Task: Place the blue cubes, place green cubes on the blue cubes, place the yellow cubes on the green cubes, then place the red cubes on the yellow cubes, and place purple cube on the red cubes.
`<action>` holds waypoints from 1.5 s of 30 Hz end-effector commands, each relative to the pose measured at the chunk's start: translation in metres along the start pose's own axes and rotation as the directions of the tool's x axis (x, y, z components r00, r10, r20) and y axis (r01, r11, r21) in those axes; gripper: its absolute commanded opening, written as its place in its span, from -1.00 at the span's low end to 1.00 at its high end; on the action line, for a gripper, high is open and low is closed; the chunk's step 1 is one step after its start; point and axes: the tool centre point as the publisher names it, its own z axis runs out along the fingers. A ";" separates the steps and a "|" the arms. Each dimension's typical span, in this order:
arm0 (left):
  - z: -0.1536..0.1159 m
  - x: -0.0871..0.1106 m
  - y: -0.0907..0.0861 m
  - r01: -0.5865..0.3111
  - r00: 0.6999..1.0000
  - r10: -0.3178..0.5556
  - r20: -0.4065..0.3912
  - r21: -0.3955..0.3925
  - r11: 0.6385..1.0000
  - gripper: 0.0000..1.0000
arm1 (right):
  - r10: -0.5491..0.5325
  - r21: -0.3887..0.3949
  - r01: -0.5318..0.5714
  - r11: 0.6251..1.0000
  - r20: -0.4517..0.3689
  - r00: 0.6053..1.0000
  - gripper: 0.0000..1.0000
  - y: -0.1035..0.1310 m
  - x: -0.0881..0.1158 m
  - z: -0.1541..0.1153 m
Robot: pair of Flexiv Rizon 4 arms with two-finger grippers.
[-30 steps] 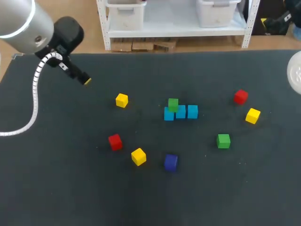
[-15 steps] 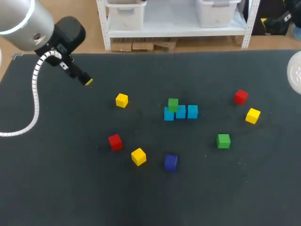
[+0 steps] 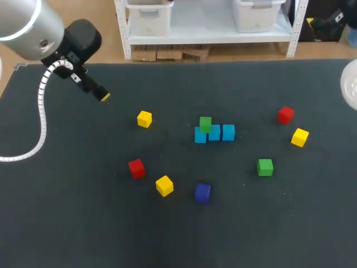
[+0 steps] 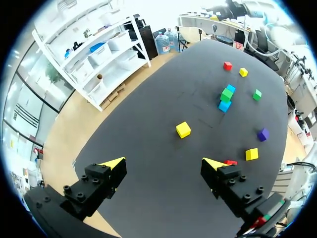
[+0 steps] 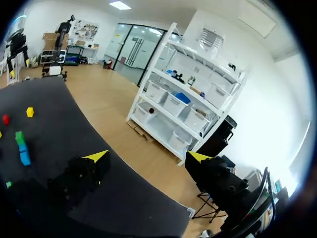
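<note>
Three blue cubes (image 3: 215, 133) lie in a row at mid-table, with a green cube (image 3: 205, 123) on top toward the row's left end. A second green cube (image 3: 265, 167) lies to the right of them. Yellow cubes (image 3: 144, 119) (image 3: 164, 185) (image 3: 299, 137), red cubes (image 3: 136, 168) (image 3: 285, 114) and a purple cube (image 3: 202, 192) are scattered around. My left gripper (image 4: 163, 163) hangs open and empty above the table's far left, with the nearest yellow cube (image 4: 183, 130) ahead of it. My right gripper (image 5: 147, 157) is open and empty up beyond the table's back edge at the far right, with the blue row (image 5: 23, 153) far off to its side.
The dark table top (image 3: 83, 223) has bare room along the front and at the left. My left arm's white cable (image 3: 42, 111) loops over the table's left edge. Part of my right arm (image 3: 350, 89) shows at the right edge.
My left arm has shifted very slightly toward the table's middle. The cubes lie as before.
</note>
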 end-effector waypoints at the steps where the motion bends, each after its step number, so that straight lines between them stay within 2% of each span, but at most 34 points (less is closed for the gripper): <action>1: 0.001 -0.001 0.001 -0.002 1.000 0.002 0.000 0.004 1.000 1.00 | -0.045 -0.057 0.044 0.997 -0.017 0.999 1.00 -0.005 -0.009 -0.021; 6: 0.001 -0.001 0.001 -0.002 1.000 0.002 0.000 0.004 1.000 1.00 | -0.123 -0.110 0.120 0.987 -0.025 0.992 1.00 0.005 -0.014 -0.036; 11: 0.001 -0.001 0.001 -0.002 1.000 0.002 0.000 0.004 1.000 1.00 | -0.229 -0.172 0.224 0.959 -0.013 0.973 1.00 0.035 -0.019 -0.046; 14: 0.001 -0.001 0.001 -0.002 1.000 0.002 0.000 0.004 1.000 1.00 | -0.307 -0.243 0.308 0.920 0.043 0.951 1.00 0.060 -0.022 -0.052; 16: 0.001 -0.001 0.001 -0.002 1.000 0.002 0.000 0.004 1.000 1.00 | -0.355 -0.279 0.354 0.893 0.047 0.934 1.00 0.072 -0.022 -0.057; 19: 0.001 -0.001 0.001 -0.002 1.000 0.002 0.000 0.004 1.000 1.00 | -0.429 -0.328 0.420 0.846 0.050 0.902 1.00 0.083 -0.020 -0.064; 23: 0.001 -0.001 0.001 -0.002 1.000 0.002 0.000 0.004 1.000 1.00 | -0.531 -0.405 0.476 0.780 -0.026 0.847 1.00 0.094 -0.015 -0.073; 26: 0.001 -0.001 0.001 -0.002 1.000 0.002 0.000 0.004 1.000 1.00 | -0.588 -0.446 0.509 0.736 -0.051 0.807 1.00 0.104 -0.016 -0.080; 31: 0.001 -0.001 0.001 -0.002 1.000 0.002 0.000 0.004 1.000 1.00 | -0.666 -0.506 0.560 0.656 -0.039 0.745 1.00 0.124 -0.015 -0.087; 36: 0.001 -0.001 0.001 -0.002 1.000 0.002 0.000 0.004 1.000 1.00 | -0.720 -0.550 0.590 0.592 -0.031 0.693 1.00 0.139 -0.006 -0.089; 41: 0.001 -0.001 0.001 -0.002 1.000 0.002 0.000 0.004 1.000 1.00 | -0.779 -0.621 0.618 0.482 0.020 0.627 1.00 0.154 0.006 -0.092; 43: 0.001 -0.001 0.001 -0.002 1.000 0.002 0.000 0.004 1.000 1.00 | -0.809 -0.651 0.638 0.411 0.062 0.585 1.00 0.162 0.010 -0.096; 45: 0.001 -0.001 0.001 -0.002 1.000 0.002 0.000 0.004 1.000 1.00 | -0.818 -0.673 0.642 0.367 0.096 0.567 1.00 0.165 0.013 -0.100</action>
